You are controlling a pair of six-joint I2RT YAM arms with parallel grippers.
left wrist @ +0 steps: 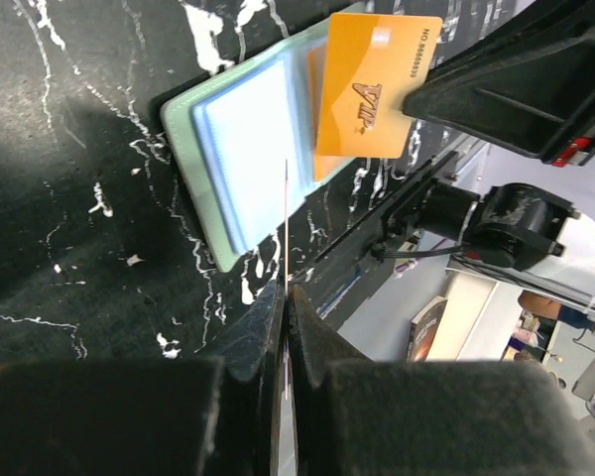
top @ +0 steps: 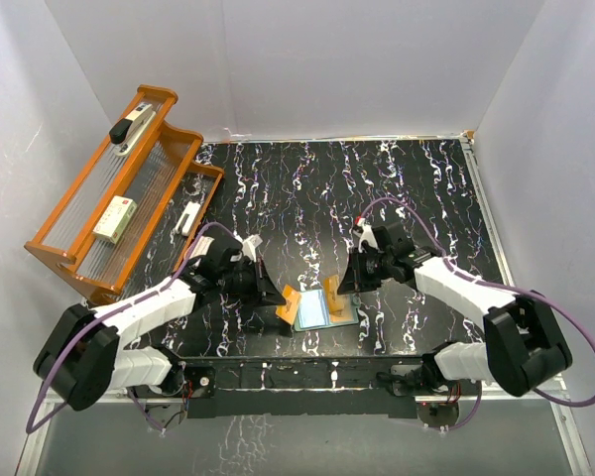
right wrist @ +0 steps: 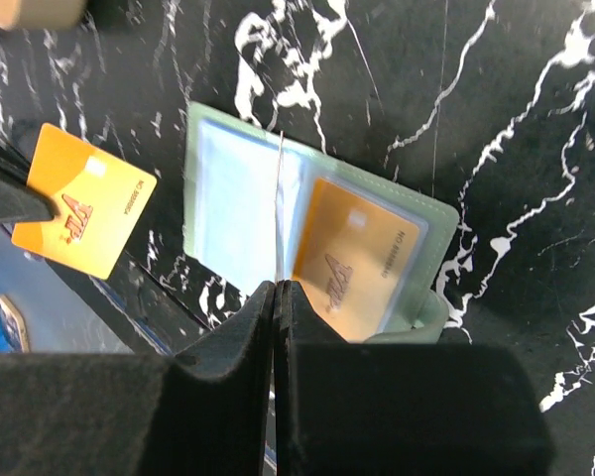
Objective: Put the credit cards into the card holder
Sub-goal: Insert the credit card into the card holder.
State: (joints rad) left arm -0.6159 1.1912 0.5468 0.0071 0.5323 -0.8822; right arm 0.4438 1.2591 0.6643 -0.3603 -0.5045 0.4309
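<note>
The card holder point(top: 315, 312) lies open on the black marbled table between the two grippers, pale green outside with light blue pockets. One orange credit card point(right wrist: 357, 263) sits in its right pocket. My left gripper point(top: 281, 302) is shut on a second orange card point(right wrist: 79, 203), held upright at the holder's left edge. That card shows only edge-on point(left wrist: 286, 218) in the left wrist view. My right gripper point(top: 342, 288) is shut on a third orange card point(left wrist: 377, 84), upright over the holder's right side and edge-on point(right wrist: 280, 198) above its own fingertips.
A wooden rack point(top: 74, 256) stands at the back left with a stapler point(top: 131, 127) and a small white box point(top: 114, 218) on it. The table's near edge runs just below the holder. A tan rounded object point(right wrist: 35, 10) shows at the top left of the right wrist view.
</note>
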